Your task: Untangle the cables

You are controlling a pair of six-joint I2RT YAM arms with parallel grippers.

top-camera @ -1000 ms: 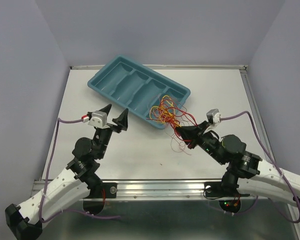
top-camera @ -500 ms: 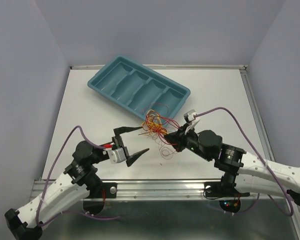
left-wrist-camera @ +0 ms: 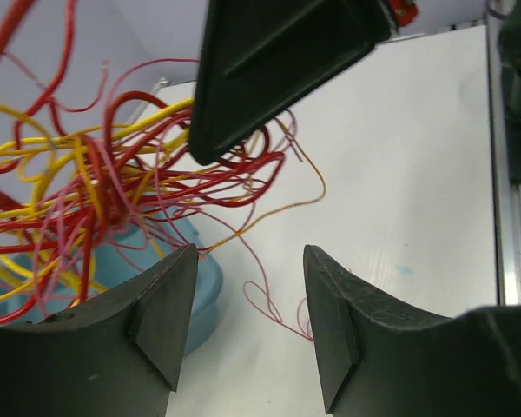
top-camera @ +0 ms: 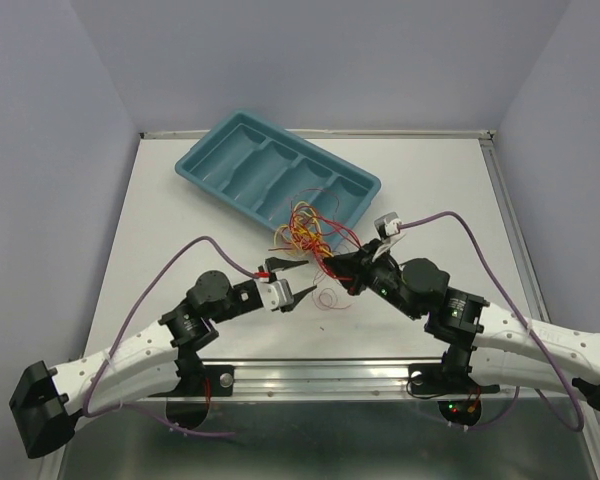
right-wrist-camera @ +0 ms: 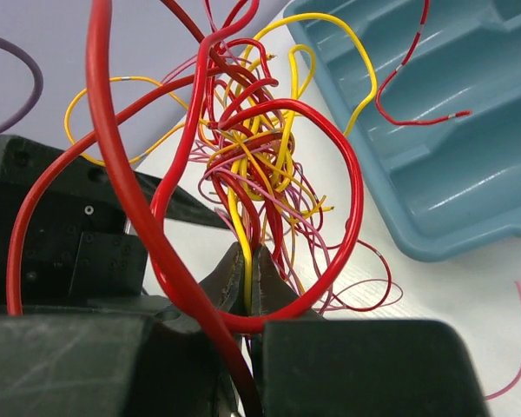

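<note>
Item: cables (top-camera: 305, 228), thin red, yellow and pink wires, one tangled bundle. Right fingers (right-wrist-camera: 247, 271): pressed together, clamped on a yellow wire at the bundle's underside, with a thick red loop ringing the tips. Left fingers (left-wrist-camera: 161, 300): apart, nothing between them, tips just short of the bundle and facing the right fingers. Below the gap between the left fingers: one loose pink strand (left-wrist-camera: 269, 306) hanging curled above the bench (top-camera: 180, 230), trailing from the mass. Just beyond both sets of tips: the knot itself, dense at its core, with loops splaying outward. Farther on: blue tray (top-camera: 220, 165); its compartments appear empty, with wire ends in the air above the near rim. Condition: untangling barely begun; no wire fully separated, and the whole core is left to work apart.
</note>
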